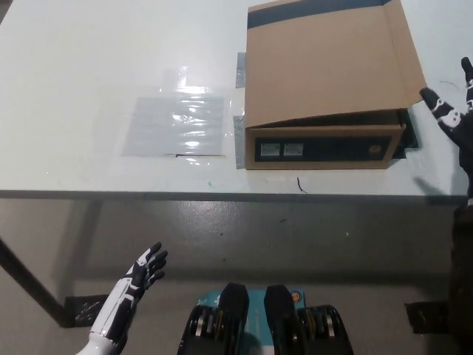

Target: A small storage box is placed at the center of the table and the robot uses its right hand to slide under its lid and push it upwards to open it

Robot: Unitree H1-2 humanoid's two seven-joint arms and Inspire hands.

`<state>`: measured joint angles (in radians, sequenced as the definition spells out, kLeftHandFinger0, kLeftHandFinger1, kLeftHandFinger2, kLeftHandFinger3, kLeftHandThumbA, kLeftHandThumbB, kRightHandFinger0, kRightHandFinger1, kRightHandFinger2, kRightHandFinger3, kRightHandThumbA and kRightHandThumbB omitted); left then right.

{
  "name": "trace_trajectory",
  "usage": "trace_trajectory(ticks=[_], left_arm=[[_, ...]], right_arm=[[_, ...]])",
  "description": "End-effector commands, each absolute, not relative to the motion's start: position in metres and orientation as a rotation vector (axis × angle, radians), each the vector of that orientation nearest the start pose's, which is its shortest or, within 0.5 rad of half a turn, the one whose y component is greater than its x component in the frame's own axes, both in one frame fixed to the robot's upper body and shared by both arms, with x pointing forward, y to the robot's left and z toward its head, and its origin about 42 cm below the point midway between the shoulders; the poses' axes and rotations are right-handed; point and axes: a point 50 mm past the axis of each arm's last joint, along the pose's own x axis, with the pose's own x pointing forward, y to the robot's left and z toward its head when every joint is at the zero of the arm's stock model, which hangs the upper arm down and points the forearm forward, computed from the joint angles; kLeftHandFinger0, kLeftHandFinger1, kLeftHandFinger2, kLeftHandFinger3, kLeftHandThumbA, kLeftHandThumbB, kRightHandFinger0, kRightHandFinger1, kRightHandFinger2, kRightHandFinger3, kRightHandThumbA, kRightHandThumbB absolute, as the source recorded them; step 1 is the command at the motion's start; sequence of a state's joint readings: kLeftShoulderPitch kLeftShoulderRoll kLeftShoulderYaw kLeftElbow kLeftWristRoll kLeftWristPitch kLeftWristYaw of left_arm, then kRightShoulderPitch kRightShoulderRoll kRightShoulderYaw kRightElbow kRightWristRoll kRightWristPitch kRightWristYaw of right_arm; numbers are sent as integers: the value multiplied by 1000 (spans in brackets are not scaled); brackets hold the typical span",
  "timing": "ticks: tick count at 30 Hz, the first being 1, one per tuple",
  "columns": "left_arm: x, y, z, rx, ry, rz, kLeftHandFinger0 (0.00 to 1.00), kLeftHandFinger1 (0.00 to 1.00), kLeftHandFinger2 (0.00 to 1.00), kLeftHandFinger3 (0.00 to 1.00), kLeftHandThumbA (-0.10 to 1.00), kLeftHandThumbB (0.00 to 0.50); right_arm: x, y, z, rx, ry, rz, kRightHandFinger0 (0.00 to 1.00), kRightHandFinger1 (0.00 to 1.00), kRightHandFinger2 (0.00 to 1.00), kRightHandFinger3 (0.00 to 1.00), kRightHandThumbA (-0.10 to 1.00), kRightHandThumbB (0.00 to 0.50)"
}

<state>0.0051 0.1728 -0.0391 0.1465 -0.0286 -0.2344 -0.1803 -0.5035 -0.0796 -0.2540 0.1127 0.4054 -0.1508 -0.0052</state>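
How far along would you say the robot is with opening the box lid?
Early. The storage box sits on the table, its lid lying down over it, only slightly raised at the front. The right hand is open beside the lid's right edge, not under it. The left hand rests low, open. Sliding under and pushing up remain.

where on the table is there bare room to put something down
The widest bare stretch of the table lies left of the clear plastic sheet. A narrow strip runs along the near edge before the storage box. Right of the box it is crowded: the right hand hangs there. The left hand rests below the table.
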Motion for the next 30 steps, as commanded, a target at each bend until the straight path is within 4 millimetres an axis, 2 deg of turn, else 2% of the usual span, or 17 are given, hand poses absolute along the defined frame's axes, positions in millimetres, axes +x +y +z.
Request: trace_trajectory(ticks=[1,8,11,20,26,30], left_arm=[[280,257,79,149,-118,-223,1000,1000,1000,1000,1000,300],[279,257,77,148,-118,-227,1000,1000,1000,1000,1000,293],[278,257,77,150,-114,-225,1000,1000,1000,1000,1000,306],[279,257,79,147,-124,-228,1000,1000,1000,1000,1000,292],[279,257,79,152,-121,-229,1000,1000,1000,1000,1000,294],[279,257,78,149,-124,-231,1000,1000,1000,1000,1000,292]], right_arm=[[434,-263,273,531,-572,-24,1000,1000,1000,1000,1000,267],[445,-265,271,612,-537,-12,1000,1000,1000,1000,1000,272],[448,-268,268,605,-526,-17,1000,1000,1000,1000,1000,272],[458,-273,260,596,-512,-43,1000,1000,1000,1000,1000,267],[463,-268,252,609,-483,-30,1000,1000,1000,1000,1000,277],[466,-259,252,650,-473,-1,1000,1000,1000,1000,1000,264]])
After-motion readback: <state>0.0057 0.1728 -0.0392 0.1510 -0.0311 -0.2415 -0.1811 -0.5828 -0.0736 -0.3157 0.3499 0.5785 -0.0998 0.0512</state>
